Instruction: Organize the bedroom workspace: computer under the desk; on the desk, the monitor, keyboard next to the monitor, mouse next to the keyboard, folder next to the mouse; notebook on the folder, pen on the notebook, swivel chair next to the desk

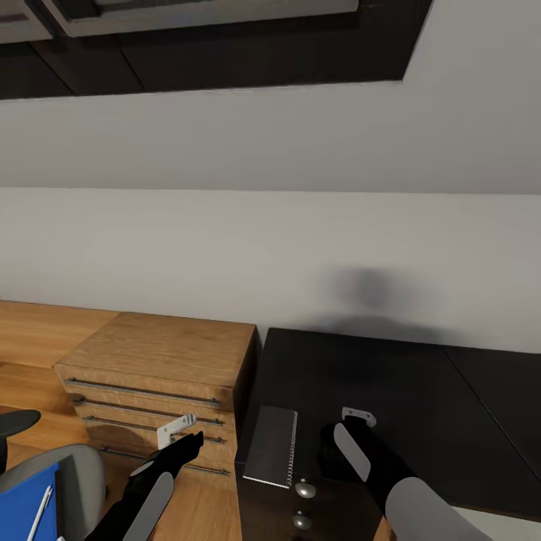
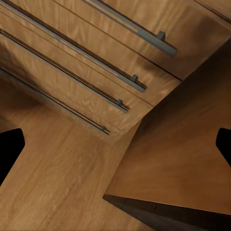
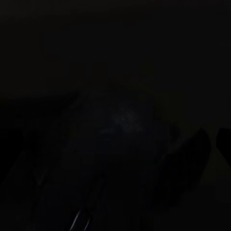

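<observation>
The right wrist view is almost wholly black, with only faint dark shapes, so nothing there can be made out, and whether the right pincer (image 1: pixel 340 439) is spread or pressed together cannot be told; in the head view it rests low over the glossy black desk (image 1: pixel 421 406), near the front edge. Just beside it, toward the left arm, the dark-grey notebook (image 1: pixel 272 445) lies flat on the desk corner, its spiral edge facing the pincer, above two round knobs (image 1: pixel 304 489) of the drawer unit. The left pincer (image 1: pixel 186 439) hangs in front of the light wooden drawer chest (image 1: pixel 161 376), empty; in the left wrist view its fingertips (image 2: pixel 10 149) sit at opposite edges, spread wide, with the chest's bar handles (image 2: pixel 139 29) between them. Behind this pincer, at the picture's corner, the swivel chair (image 1: pixel 79 469) is cut off, carrying the blue folder (image 1: pixel 22 507) with the white pen (image 1: pixel 39 513) on it. No writing is readable.
</observation>
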